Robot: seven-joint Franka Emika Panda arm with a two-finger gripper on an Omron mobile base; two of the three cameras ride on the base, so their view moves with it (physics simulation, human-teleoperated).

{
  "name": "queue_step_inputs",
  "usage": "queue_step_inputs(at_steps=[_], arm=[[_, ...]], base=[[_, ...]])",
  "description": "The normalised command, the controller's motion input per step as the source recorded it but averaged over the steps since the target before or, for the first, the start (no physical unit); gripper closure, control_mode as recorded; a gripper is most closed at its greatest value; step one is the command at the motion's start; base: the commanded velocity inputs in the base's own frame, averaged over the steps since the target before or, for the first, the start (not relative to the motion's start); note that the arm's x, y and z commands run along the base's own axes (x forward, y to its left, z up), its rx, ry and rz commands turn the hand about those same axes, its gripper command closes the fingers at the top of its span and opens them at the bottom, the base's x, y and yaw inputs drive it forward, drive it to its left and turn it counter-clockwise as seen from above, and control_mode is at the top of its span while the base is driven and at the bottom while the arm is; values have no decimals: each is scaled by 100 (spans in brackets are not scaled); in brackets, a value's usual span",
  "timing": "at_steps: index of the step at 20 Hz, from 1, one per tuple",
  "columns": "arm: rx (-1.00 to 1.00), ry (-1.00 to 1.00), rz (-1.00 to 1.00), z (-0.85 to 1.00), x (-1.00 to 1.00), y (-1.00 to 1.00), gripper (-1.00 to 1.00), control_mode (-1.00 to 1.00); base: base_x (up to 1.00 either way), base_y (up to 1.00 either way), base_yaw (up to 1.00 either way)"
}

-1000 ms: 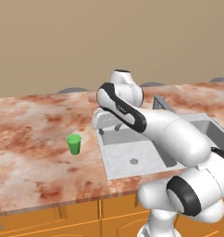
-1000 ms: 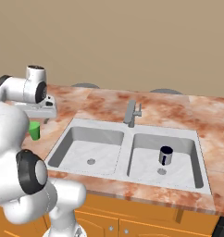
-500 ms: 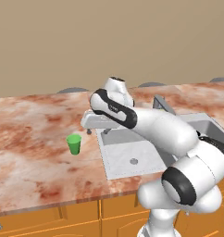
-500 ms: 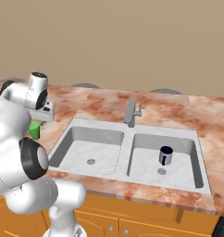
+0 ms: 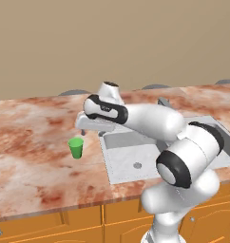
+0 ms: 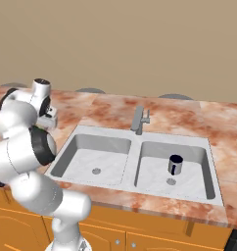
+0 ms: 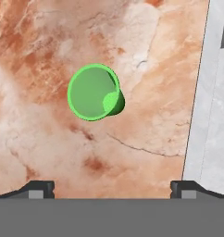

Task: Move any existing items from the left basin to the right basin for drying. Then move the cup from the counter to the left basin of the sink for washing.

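So the gripper (image 7: 112, 185) hangs over the counter (image 5: 36, 156) with its jaws spread wide, nothing in them. The cup (image 7: 94, 92) stands upright on the counter at about 11 o'clock from the fingertips, left of the sink (image 7: 211, 115). Dark mug (image 6: 175, 164) sits in the right basin (image 6: 194, 181); left basin (image 6: 86, 159) holds nothing.

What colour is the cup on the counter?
Bright green; the cup shows best in the hand view.
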Motion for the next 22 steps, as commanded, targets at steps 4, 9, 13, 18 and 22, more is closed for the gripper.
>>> queue_step_inputs(at_steps=[4, 9, 13, 18, 22], arm=[[0, 8, -2, -23, 34, 8, -100, -100], [0, 7, -1, -40, 39, 17, -100, -100], [0, 6, -2, -42, 44, 25, -100, -100], [0, 9, 0, -32, 39, 18, -100, -100], [0, 5, 0, -31, 23, 19, -100, -100]], base=[[0, 0, 0], [0, 0, 0], [0, 0, 0], [0, 0, 0], [0, 0, 0]])
